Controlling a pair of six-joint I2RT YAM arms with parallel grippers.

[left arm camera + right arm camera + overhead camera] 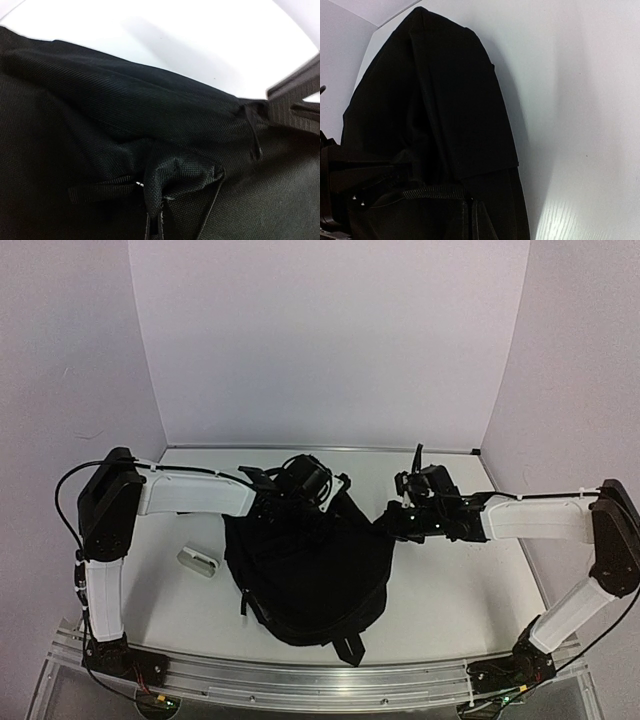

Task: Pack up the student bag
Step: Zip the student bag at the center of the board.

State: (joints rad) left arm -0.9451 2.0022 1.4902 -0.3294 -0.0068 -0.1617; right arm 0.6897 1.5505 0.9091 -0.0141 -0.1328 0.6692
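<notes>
Left claw, centre frame, pinches bunched bag fabric; right claw is clenched against the bag's upper-right edge.

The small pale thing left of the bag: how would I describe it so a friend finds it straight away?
Find the white table with a big black bag in its middle. Just off the bag's left side, not touching it, lies a small pale thing. It is the only small, light item there, flat and oblong beside the dark bag.
</notes>
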